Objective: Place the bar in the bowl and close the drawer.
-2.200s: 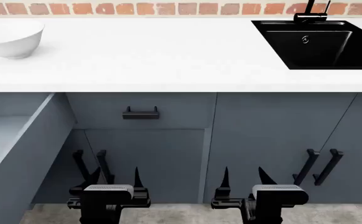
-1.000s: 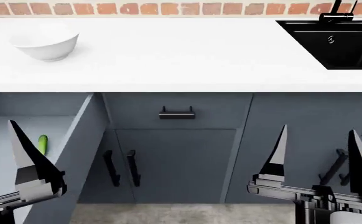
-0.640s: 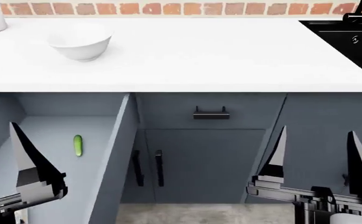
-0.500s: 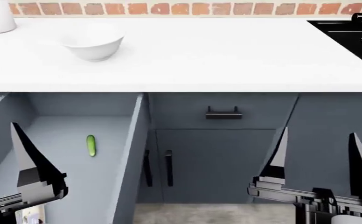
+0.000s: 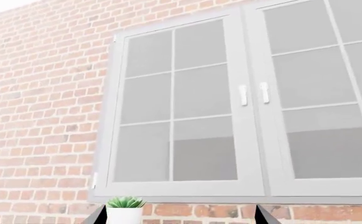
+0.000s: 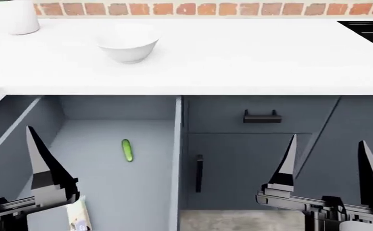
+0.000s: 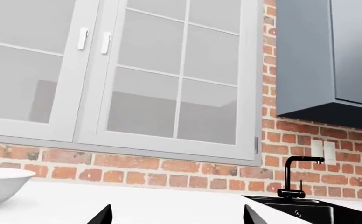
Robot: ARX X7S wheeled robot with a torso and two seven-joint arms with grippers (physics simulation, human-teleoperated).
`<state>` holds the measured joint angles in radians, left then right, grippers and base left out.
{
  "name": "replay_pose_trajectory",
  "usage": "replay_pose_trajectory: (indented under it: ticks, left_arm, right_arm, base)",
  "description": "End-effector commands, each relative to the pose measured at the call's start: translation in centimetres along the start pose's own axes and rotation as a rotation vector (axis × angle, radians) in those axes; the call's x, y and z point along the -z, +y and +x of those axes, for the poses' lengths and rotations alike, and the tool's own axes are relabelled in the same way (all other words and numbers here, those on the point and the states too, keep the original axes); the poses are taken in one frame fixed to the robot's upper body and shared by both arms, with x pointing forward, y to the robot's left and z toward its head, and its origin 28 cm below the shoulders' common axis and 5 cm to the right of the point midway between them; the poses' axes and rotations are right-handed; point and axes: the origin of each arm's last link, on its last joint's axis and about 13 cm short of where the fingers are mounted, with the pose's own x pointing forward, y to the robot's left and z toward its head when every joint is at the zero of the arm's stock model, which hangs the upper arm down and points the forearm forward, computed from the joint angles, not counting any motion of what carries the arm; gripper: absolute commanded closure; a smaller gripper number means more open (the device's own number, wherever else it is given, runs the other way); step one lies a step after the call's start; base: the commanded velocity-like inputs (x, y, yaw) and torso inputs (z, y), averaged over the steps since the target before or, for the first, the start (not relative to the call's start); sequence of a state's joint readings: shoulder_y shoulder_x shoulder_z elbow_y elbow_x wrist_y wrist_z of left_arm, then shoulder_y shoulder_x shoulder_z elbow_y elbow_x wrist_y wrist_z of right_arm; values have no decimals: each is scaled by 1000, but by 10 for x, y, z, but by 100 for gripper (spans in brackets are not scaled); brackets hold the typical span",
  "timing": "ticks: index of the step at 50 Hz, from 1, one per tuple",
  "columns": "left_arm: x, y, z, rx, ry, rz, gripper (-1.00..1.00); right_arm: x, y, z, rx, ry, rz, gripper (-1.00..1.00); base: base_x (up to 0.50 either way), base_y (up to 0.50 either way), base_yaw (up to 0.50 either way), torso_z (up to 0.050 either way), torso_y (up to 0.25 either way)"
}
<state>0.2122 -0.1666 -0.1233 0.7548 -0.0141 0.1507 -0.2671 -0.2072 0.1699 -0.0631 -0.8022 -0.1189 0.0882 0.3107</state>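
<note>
The drawer point(image 6: 109, 183) is pulled wide open under the table point(image 6: 238, 62); a pale bar point(image 6: 77, 217) is seen just beside the left pincer point(image 6: 45, 192), whose spread cannot be told. The bowl point(image 6: 129, 45) sits well apart on the table, and the right pincer point(image 6: 328, 168) is held wide open and empty before the cabinet fronts.

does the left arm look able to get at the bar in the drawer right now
Probably yes. The drawer stands open, and the left gripper hangs open right over its near end. A pale piece by its finger may be the bar, but it is only partly in view. Nothing lies between them.
</note>
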Motion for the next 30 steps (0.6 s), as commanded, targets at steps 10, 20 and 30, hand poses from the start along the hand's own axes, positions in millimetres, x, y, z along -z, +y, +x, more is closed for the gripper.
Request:
replay_pose_trajectory:
  ticks: [10,20,30]
  left_arm:
    - [4,0,-3,4,9,-4,-100]
    - [4,1,-3,-6,11,-8,-100]
    - [5,2,0,-11,20,-18,-100]
  right_arm:
    - [-6,-12,-7,21,3,-4,-100]
    - [-7,-19,-4,48,15,2,-100]
    - [-25,-68,-13,382,18,-129,-100]
  base:
    - [0,84,0,0,0]
    - [0,0,0,0,0]
    - [0,0,0,0,0]
